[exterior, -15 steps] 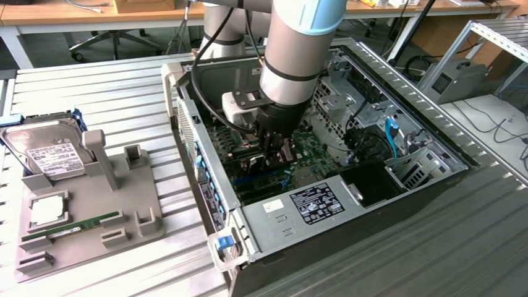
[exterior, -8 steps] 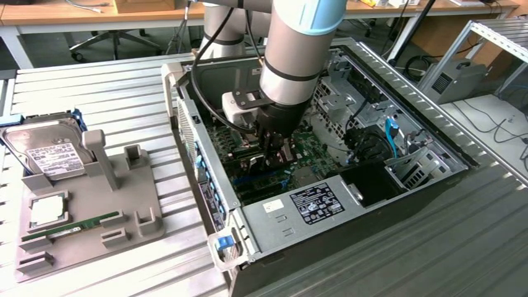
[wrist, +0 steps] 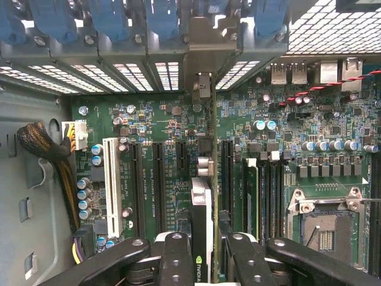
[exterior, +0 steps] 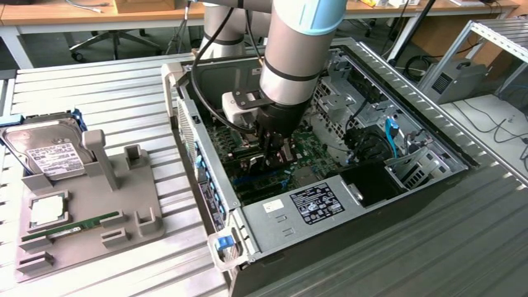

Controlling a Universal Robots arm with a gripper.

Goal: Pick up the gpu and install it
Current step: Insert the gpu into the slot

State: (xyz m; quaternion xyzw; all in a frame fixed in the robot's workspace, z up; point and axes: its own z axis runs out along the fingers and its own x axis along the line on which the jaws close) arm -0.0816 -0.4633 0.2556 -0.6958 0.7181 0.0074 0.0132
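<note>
My gripper (exterior: 272,156) reaches down inside the open computer case (exterior: 185,117), over the green motherboard (exterior: 310,148). It is shut on the gpu (wrist: 202,202), which the wrist view shows edge-on as a thin card between the two black fingers (wrist: 176,259). The card stands upright on the motherboard (wrist: 149,128), in line with the black expansion slots (wrist: 227,176). Its silver end bracket (wrist: 202,65) lies against the case's rear slot openings. I cannot tell whether the card is seated in a slot. In the exterior view the gpu (exterior: 262,167) is a dark strip below the fingers.
A grey parts holder (exterior: 91,210) on the exterior view's left carries a hard drive (exterior: 49,151), a square chip (exterior: 47,209) and a green RAM stick (exterior: 70,228). Case walls, a drive cage (exterior: 417,164) and cables (exterior: 367,145) crowd the arm. A cable bundle (wrist: 44,149) and the CPU socket (wrist: 324,229) flank the slots.
</note>
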